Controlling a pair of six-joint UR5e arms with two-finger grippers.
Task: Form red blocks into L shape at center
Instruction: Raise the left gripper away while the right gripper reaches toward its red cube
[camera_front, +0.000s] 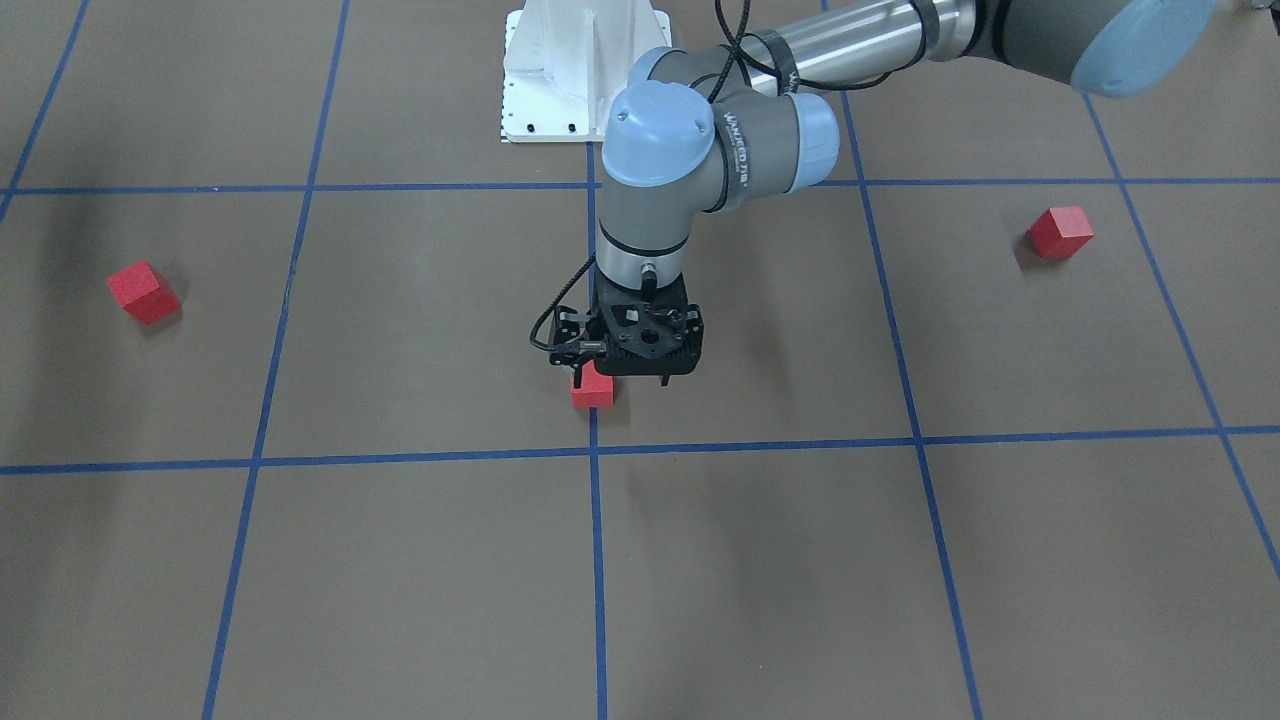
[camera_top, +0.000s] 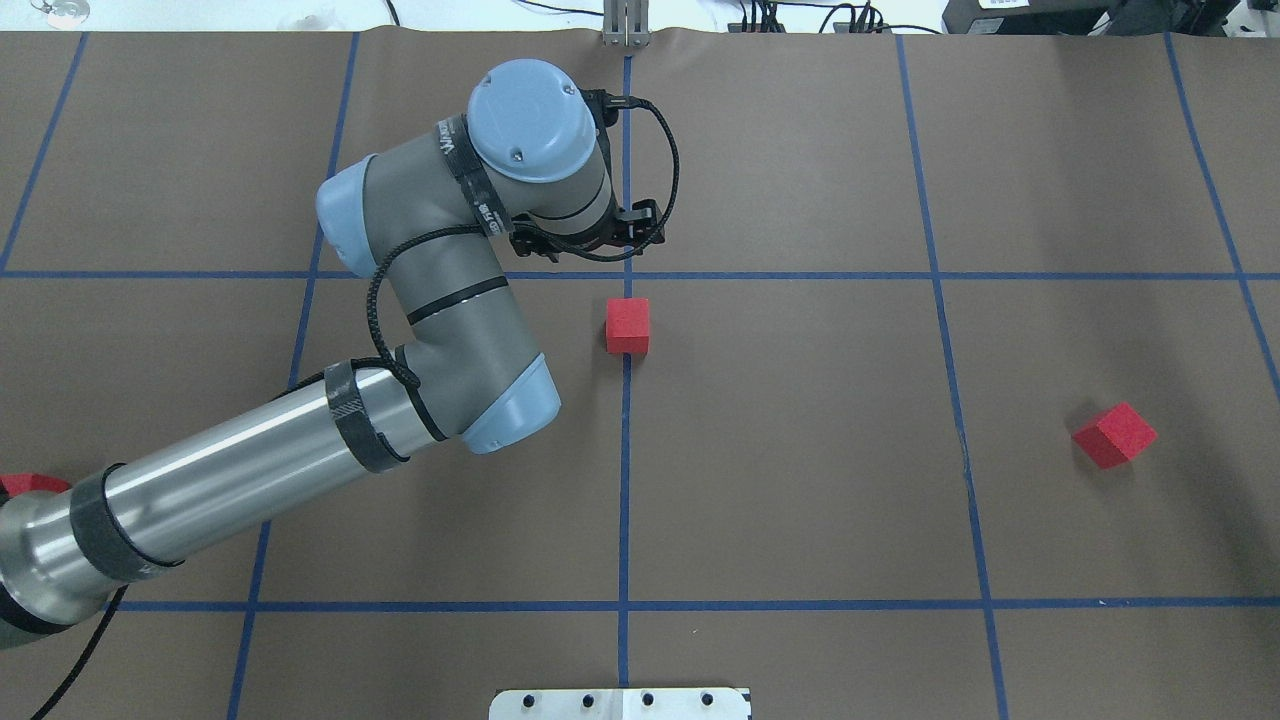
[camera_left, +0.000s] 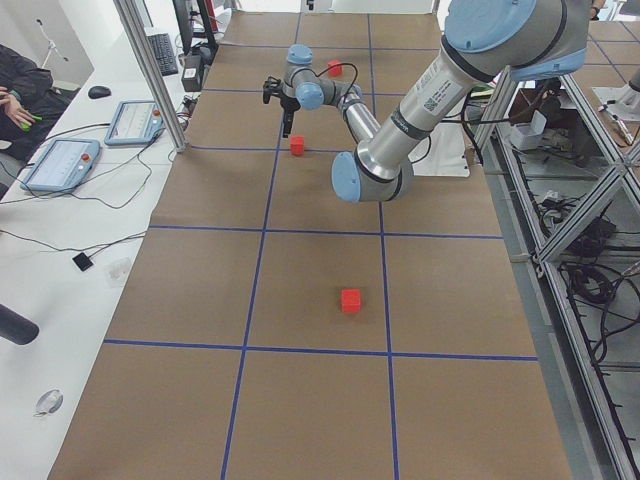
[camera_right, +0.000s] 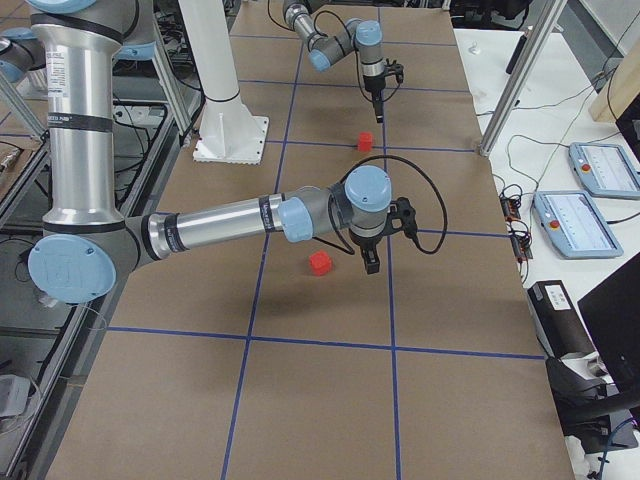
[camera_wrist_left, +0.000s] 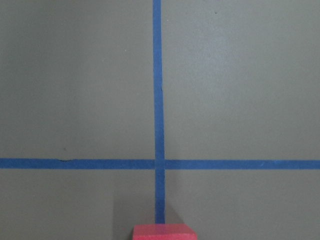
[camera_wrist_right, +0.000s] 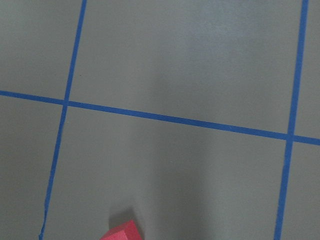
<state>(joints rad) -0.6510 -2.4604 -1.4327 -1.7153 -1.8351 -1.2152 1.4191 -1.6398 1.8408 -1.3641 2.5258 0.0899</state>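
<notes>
**Central red block** (camera_front: 592, 388): rests on the counter (camera_front: 400, 330), on the tape line that runs toward the robot. It sits just short of the centre crossing (camera_front: 595, 447), on the robot's side. Its faces are square to the grid, and being a cube it has no long axis.

**Left pincer** (camera_front: 620, 380): hangs above this block without touching it, wrist vertical and fingers pointing down. Two dark tips show well apart under its body, so it is judged parted and empty.

**Right pincer** (camera_right: 370, 263): visible only from the side, raised near the right-hand red block (camera_front: 143, 292). Whether it is parted or together cannot be told.

**Left-hand red block** (camera_front: 1060, 232): well apart from the centre, askew to the grid.

**Judgement:** two blocks are still to be brought in, each nearest the arm on its own side.
</notes>
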